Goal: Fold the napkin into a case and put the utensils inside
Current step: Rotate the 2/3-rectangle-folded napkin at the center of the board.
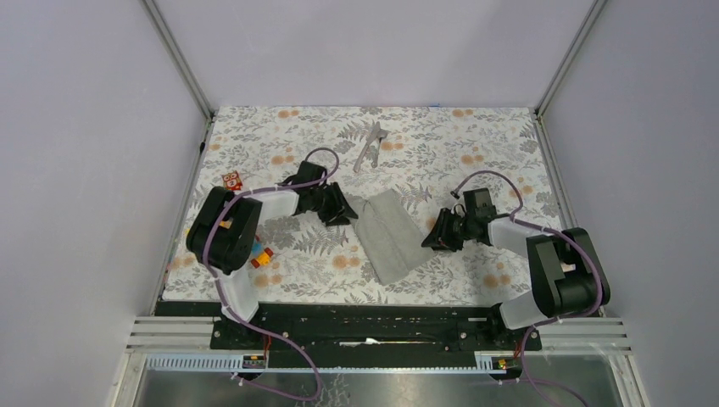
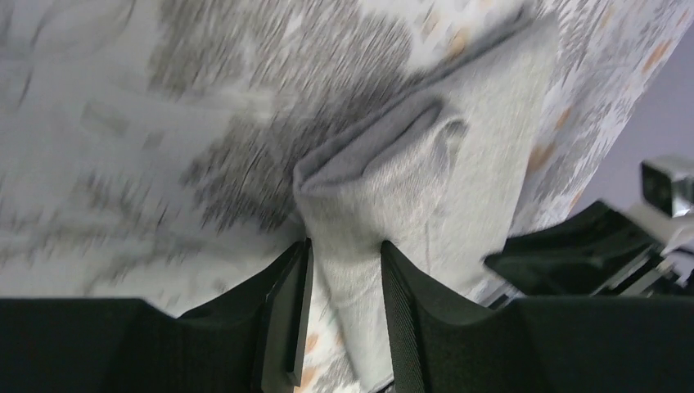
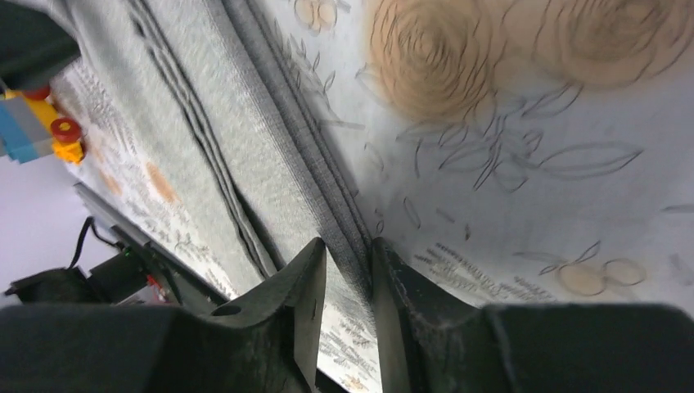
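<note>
Right, napkin point(image 1: 388, 233) lies folded into narrow strip in middle of tablecloth point(image 1: 475, 136), long axis running far to near, near end leaning right. My left gripper point(image 1: 339, 210) sits at its far left corner, fingers part open around bunched cloth. My right gripper point(image 1: 434, 240) is on opposite long edge, with folded edge in narrow gap between fingers. Can't tell if pinched or only straddled. Utensils point(image 1: 370, 146) lie beyond strip's far end, close together, left arm nearer. I judge next move works across strip, not along it.
</note>
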You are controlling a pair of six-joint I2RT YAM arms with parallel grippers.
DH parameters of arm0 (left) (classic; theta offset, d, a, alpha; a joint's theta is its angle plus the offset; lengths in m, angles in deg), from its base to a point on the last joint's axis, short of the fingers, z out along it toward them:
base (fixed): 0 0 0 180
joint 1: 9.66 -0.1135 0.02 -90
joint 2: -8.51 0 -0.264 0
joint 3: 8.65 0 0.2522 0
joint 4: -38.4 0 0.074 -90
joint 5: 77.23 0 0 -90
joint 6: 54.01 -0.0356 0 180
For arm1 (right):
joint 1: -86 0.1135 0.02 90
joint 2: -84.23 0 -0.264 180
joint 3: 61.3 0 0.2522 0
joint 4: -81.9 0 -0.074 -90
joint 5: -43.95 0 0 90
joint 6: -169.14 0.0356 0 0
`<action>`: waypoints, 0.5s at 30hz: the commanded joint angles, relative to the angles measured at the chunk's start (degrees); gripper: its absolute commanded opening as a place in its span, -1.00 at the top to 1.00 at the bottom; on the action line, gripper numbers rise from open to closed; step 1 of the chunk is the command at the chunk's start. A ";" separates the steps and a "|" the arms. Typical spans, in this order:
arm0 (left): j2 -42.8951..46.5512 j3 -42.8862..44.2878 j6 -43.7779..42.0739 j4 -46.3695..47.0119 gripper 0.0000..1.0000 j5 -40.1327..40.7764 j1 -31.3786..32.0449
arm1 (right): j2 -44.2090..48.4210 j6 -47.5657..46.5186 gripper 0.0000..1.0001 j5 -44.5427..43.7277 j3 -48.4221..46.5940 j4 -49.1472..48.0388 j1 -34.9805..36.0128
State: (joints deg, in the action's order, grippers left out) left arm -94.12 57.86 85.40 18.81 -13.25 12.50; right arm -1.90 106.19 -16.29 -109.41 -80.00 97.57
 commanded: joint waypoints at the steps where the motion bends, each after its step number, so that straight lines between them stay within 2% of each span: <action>1: -6.98 8.39 -1.98 0.36 0.16 4.80 1.01 | 2.90 7.56 0.33 1.33 7.67 -8.42 2.35; 5: -10.51 16.21 -6.11 -5.55 0.17 8.38 2.37 | 9.08 16.93 0.33 -0.72 13.01 -14.06 9.25; 7: -8.17 17.17 -7.56 -9.19 0.12 13.28 2.50 | 12.97 17.54 0.26 -2.12 12.87 -11.95 11.67; 9: -3.36 14.94 -8.48 -12.61 -0.19 18.70 2.54 | 16.38 13.95 0.00 -6.78 10.09 -3.66 11.48; 12: 5.82 9.08 -8.89 -16.66 -0.44 23.02 3.38 | 20.17 6.87 -0.43 -20.03 4.04 10.44 10.30; 13: 8.57 7.37 -8.60 -18.08 -0.54 23.55 4.67 | 21.07 5.70 -0.57 -22.88 2.52 14.44 9.09; 15: 14.22 5.14 -6.36 -20.64 -0.72 25.01 9.87 | 23.31 5.01 -0.84 -24.66 0.95 16.61 4.96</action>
State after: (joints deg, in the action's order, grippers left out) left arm -90.67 66.51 78.54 5.92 4.30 16.39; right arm 17.33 115.96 -28.79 -103.40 -74.90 107.43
